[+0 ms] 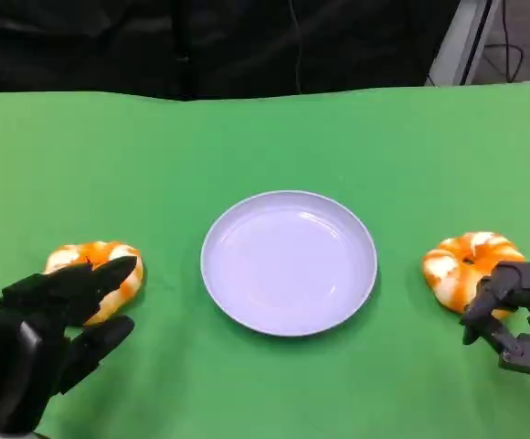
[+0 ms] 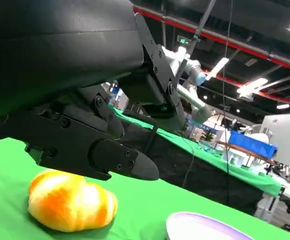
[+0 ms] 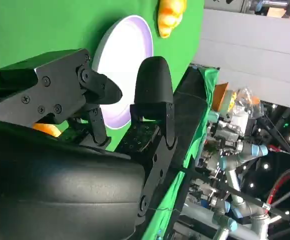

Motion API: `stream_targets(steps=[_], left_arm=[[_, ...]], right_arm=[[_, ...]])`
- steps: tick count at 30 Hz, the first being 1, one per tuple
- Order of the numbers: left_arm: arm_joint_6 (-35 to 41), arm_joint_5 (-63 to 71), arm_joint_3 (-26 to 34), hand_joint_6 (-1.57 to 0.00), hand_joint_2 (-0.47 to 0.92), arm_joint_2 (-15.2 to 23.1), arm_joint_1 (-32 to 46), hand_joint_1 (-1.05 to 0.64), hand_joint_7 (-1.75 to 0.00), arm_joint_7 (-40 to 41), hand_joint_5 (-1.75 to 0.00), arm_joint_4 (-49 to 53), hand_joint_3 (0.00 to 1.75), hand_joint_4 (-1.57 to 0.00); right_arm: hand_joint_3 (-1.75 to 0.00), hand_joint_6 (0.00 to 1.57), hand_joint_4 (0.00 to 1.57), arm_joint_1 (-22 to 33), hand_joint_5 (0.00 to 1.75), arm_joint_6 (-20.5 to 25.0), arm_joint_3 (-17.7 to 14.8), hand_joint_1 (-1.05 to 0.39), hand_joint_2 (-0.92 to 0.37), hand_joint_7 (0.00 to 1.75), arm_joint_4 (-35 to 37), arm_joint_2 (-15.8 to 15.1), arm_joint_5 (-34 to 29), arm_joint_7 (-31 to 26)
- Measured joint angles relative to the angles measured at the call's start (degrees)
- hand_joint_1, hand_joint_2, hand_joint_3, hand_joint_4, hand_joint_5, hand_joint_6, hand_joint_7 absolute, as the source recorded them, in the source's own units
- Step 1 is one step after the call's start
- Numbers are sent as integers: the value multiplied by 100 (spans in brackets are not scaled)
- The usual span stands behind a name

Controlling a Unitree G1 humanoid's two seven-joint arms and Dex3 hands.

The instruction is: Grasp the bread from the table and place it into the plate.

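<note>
At the near left the left hand (image 1: 41, 343) hovers over the green table (image 1: 155, 146) with its fingers spread and nothing in them. Its upper fingertips reach over the near edge of the left bread (image 1: 100, 270); whether they touch it cannot be told. In the left wrist view that bread (image 2: 70, 201) lies on the cloth below the fingers (image 2: 112, 160), with a gap showing between them.

The plate (image 1: 289, 262) sits in the middle of the table, well apart from both breads, and holds nothing.

To the right lies the right bread (image 1: 466, 265), an orange and white ring. The right hand (image 1: 514, 315) is just near of it, fingers curled and apart, holding nothing, the fingertips just beside the bread's near right edge.
</note>
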Motion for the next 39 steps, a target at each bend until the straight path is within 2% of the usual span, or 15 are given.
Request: stream_targets(steps=[8, 15, 25, 34, 39], left_arm=[[1310, 180, -538, -64, 92, 239, -23, -59, 0, 233, 0, 30, 10, -61], [1991, 164, -891, -45, 92, 407, -76, -69, 0, 272, 0, 74, 13, -48], [2240, -168, -1195, -29, 92, 662, -214, -82, 0, 56, 0, 95, 4, -37], [2367, -552, -1317, -30, 92, 746, -334, -80, -1, -412, -1, 96, 3, -39], [2153, -829, -1440, -32, 92, 753, -801, -78, -1, -518, -1, 789, 3, -41]], right_arm=[[-82, 92, 87, 2, 142, -24, -1, 13, -70, 101, -1, 0, -51, -66], [-81, 92, 86, 3, 142, -35, -1, 13, -71, 100, -3, 0, -35, -42], [-79, 92, 87, 3, 142, -30, -1, 12, -73, 100, -2, 0, -3, -33], [-79, 92, 87, 3, 141, -32, 0, 12, -73, 101, 2, 0, -9, -35], [-80, 92, 87, 1, 141, -36, -1, 12, -72, 101, 9, 1, -7, -33]])
